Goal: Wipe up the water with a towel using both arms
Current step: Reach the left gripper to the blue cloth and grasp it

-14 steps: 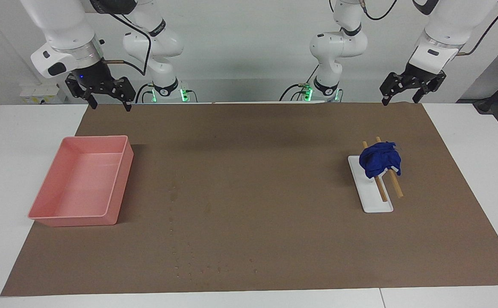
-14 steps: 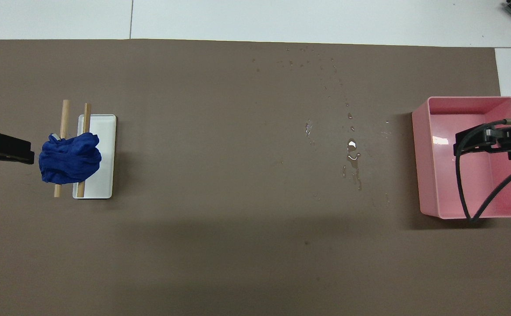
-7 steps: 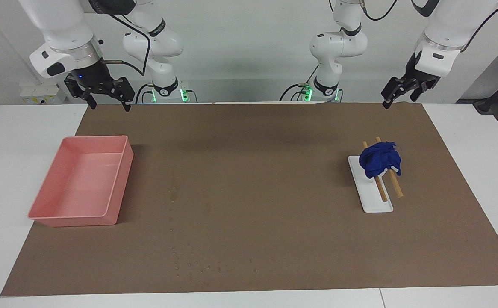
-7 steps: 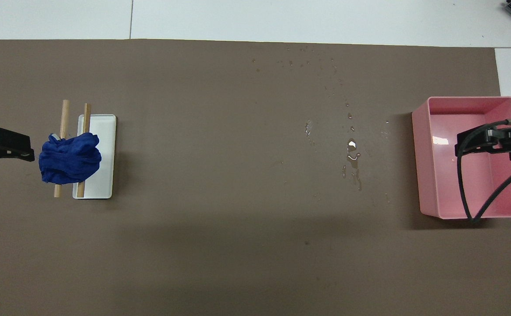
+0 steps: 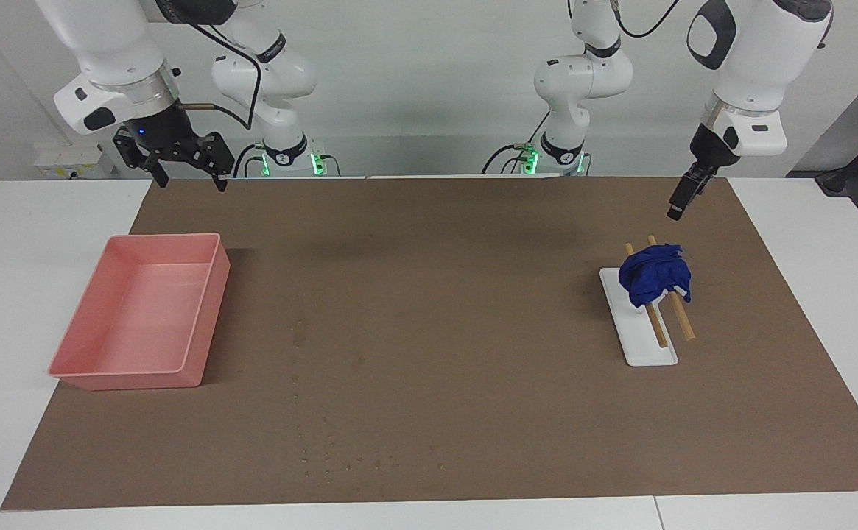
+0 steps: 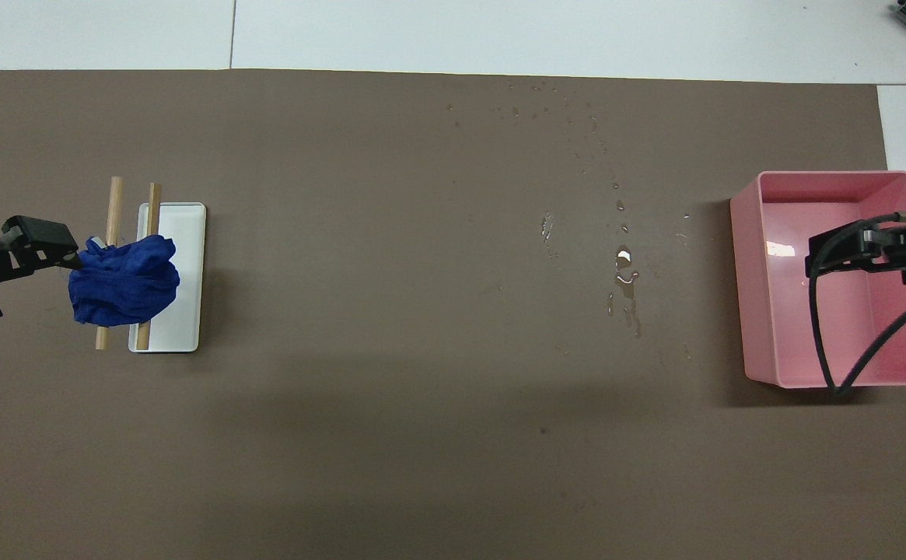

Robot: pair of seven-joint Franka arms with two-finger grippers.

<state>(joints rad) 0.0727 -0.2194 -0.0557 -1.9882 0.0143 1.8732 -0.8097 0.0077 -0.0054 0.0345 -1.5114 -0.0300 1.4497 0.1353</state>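
While bunched on two wooden sticks (image 5: 670, 313) across a flat white tray (image 5: 635, 331), sits untouched: wrinkled deep-blue towel (image 5: 654, 275), at the left arm's end of the brown-matted worktop (image 5: 473, 294). Hangs in the air high above and beside that towel, touching nothing: black left gripper (image 5: 683, 193), turned edge-on, fingers wide and empty. Hovers over the mat edge by a pink rectangular plastic tub (image 5: 141, 316) at the right arm's end: black right gripper (image 5: 185, 168), fingers (image 5: 219, 180) spread wide, holding nothing. Lies scattered mid-mat, nearer the tub than the towel, well apart from both sets of fingers: water droplets (image 6: 625, 272).
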